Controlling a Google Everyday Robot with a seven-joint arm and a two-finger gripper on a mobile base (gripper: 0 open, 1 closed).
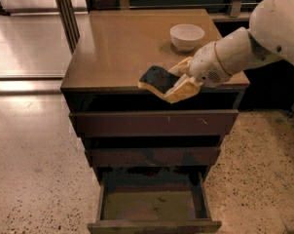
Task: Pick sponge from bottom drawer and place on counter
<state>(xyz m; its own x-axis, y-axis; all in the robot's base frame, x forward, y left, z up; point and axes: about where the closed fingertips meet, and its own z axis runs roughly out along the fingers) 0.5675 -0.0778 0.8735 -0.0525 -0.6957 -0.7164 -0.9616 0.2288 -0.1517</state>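
Holding the sponge [156, 78] clamped in the gripper [172, 82] above the near edge of the counter [122, 43], I judge an early release could tip it off onto the floor [30, 155].

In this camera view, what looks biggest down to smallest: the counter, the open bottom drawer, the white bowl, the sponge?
1. counter
2. bottom drawer
3. white bowl and sponge look alike; the sponge, held in the gripper at the counter's front edge, sits nearer the camera, so no ranking.

gripper [172, 82] clamps sponge [156, 78] over counter [122, 48] front edge
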